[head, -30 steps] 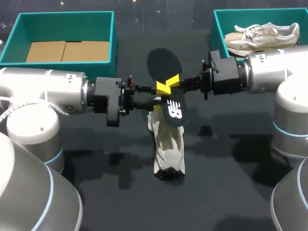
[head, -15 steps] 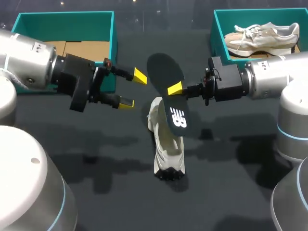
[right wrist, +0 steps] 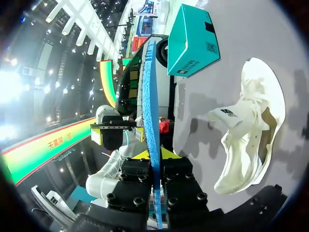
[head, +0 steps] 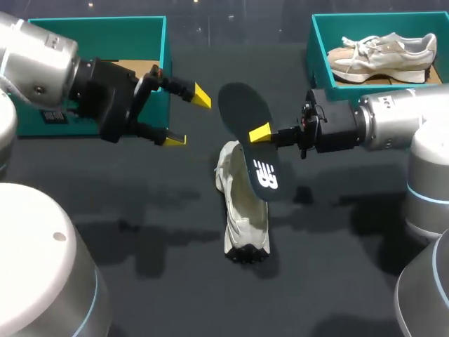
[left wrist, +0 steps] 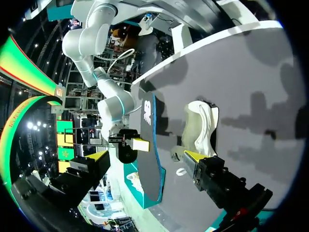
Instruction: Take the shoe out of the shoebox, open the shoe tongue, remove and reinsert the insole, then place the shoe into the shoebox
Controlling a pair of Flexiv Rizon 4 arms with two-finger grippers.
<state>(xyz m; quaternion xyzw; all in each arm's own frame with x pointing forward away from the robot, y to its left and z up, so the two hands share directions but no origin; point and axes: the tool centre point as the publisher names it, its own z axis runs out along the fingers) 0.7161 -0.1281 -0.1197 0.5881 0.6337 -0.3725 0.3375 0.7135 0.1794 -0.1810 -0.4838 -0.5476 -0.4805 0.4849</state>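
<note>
**Insole out of shoe, reinsertion not yet begun**

Step in hand: remove and reinsert the insole, at the halfway mark by my reading. The shoe is out of its box and the insole is out of the shoe.

- Right gripper [head: 261, 133]: closed on the insole [head: 247, 116], clamping it near its middle from both faces. The right wrist view shows the insole edge-on between the 2 fingers. It hangs in the air, tilted, with its lower end over the shoe's opening in the head view. The wrist views suggest it is clear of the shoe, but I cannot tell for certain.
- Left gripper [head: 186, 118]: wide open, holding nothing, off to the left of the insole and apart from it, in front of the left box [head: 165, 42].
- Shoe [head: 244, 210]: white, lying on the table [head: 351, 281] near the middle, opening toward the near edge and toe toward the far side. Nothing grips it.
- Left box has only cardboard [head: 95, 74] inside. Right box [head: 314, 42] has a 2nd shoe [head: 382, 53].

Next move, as I judge it: bring one end of the insole down to the opening and slide it toward the toe. The shoe is loose and likely to skid or roll, so the left gripper should steady it or hold the tongue back first. Boxing comes after.
</note>
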